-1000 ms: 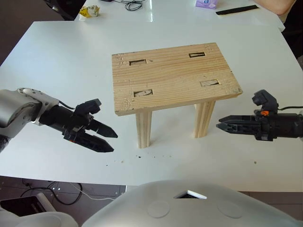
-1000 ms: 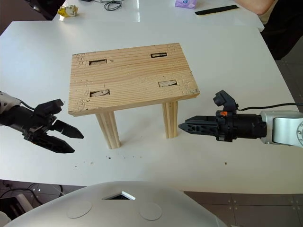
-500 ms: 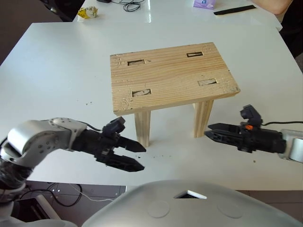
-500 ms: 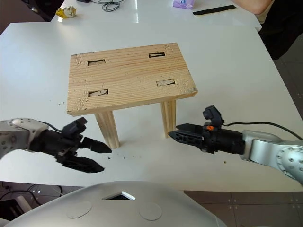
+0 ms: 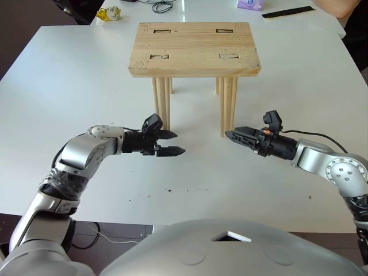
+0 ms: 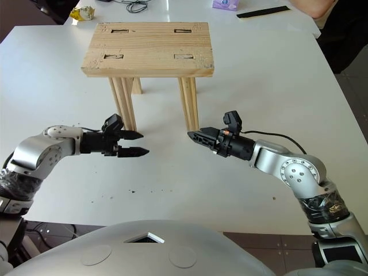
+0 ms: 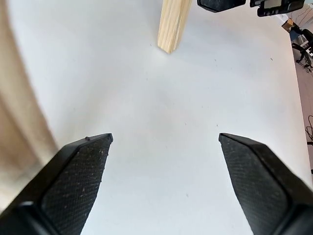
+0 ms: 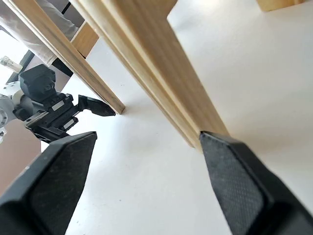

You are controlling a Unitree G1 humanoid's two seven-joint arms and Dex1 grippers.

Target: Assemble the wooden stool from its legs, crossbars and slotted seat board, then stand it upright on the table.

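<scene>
Both arms have swung in low since a second ago, and the stool now stands farther back on the table, upright on its legs. My left gripper hovers spread near the front left leg. My right gripper, also spread, sits just beside the front right leg. Print on the yellow packet is too small to read.

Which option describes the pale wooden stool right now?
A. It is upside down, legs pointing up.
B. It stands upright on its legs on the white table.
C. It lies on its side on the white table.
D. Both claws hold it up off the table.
B: the pale wooden stool stands on its legs on the white table, while the open left claw and open right claw sit near its front legs.
</scene>
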